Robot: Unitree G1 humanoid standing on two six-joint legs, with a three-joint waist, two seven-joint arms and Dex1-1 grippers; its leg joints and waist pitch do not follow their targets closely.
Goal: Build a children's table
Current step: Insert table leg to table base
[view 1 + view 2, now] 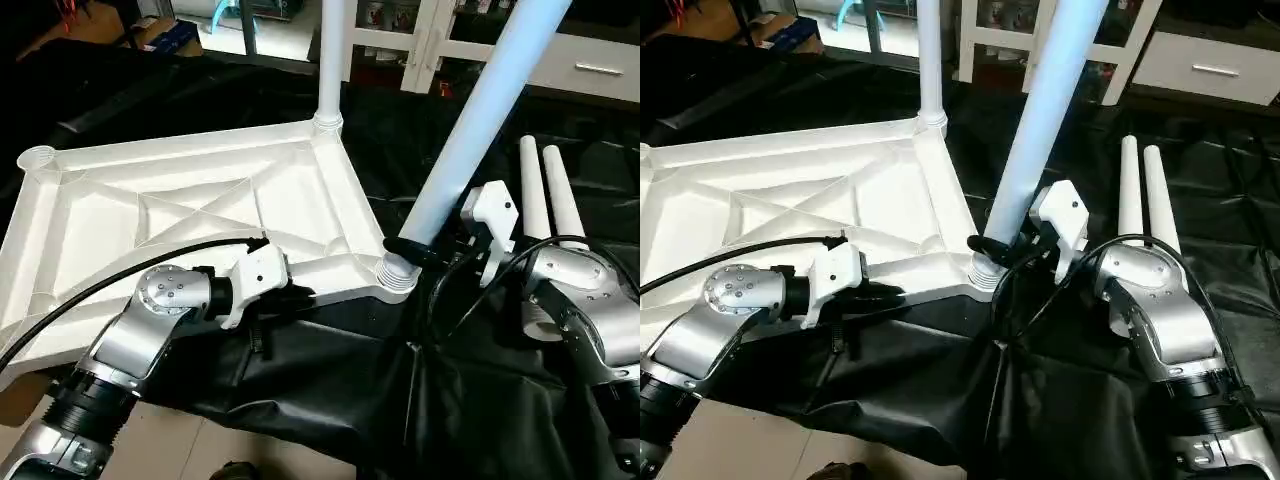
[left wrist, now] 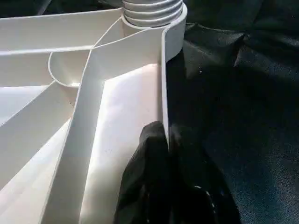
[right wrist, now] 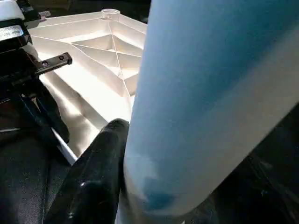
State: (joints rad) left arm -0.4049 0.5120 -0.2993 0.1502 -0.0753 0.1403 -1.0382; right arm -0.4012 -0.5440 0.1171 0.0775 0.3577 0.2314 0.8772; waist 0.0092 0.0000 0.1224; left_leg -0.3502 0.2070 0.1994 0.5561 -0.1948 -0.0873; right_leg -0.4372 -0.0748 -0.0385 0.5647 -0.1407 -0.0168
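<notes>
Two spare legs (image 1: 548, 195) (not touching) lie beside right claw (image 1: 408, 250).

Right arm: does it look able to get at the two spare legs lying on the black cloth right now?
Probably not yet: the right gripper is closed around the leaning leg at the corner socket. The spare legs lie unobstructed just beside that arm.

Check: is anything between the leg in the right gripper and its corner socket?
Nothing visible. The right gripper is clamped on the leg, whose threaded end already sits in the near corner socket of the tabletop, leaning.
</notes>
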